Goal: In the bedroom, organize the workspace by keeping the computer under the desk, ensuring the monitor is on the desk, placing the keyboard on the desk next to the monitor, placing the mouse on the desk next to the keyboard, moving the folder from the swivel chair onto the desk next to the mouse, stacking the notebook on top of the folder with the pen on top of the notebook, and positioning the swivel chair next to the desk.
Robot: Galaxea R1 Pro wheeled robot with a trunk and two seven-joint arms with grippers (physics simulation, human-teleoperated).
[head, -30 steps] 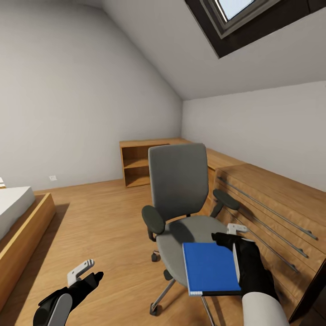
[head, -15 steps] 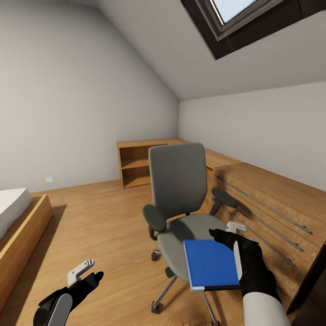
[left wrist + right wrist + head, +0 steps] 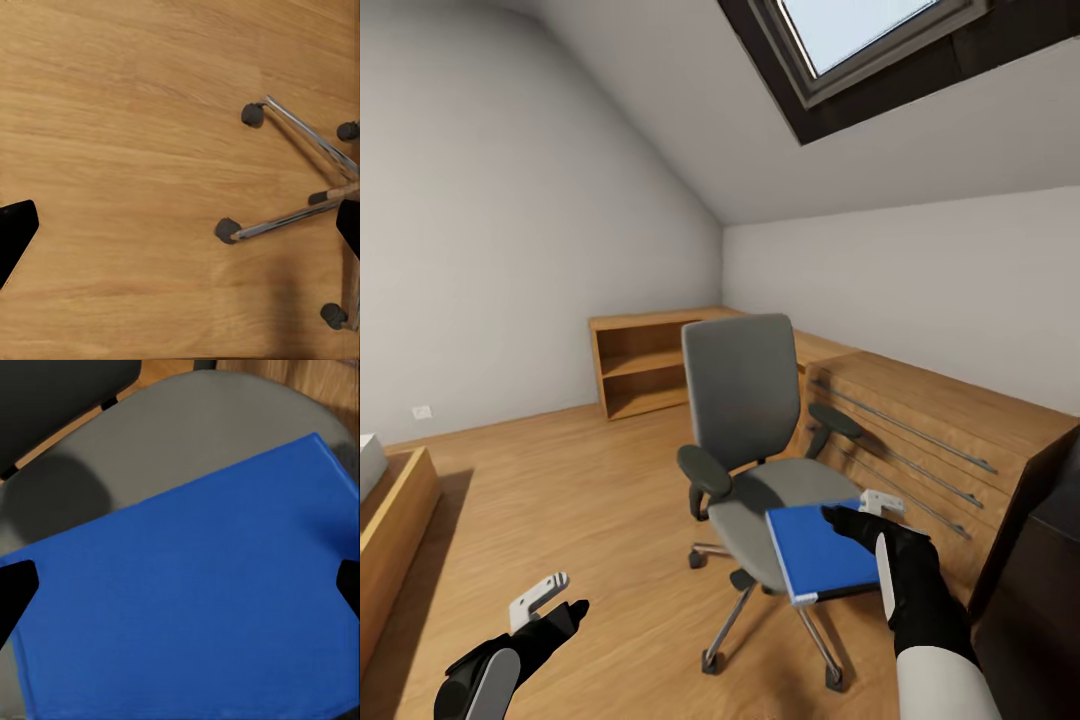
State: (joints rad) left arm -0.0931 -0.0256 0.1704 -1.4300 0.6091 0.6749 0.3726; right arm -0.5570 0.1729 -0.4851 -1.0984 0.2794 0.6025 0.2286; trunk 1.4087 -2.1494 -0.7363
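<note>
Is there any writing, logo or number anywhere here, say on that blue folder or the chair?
None can be read.
The folder, lying on the chair seat, shows a plain blue cover in head and wrist views.
The swivel chair bears no label.
The wall outlet is too small to show any marking.

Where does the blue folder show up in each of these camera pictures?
Head view: the folder is lower right, at the right gripper, over the chair seat.
Left wrist view: not in it; floor and chair legs.
Right wrist view: folder across the middle.
Shared landmark: the grey chair.
</note>
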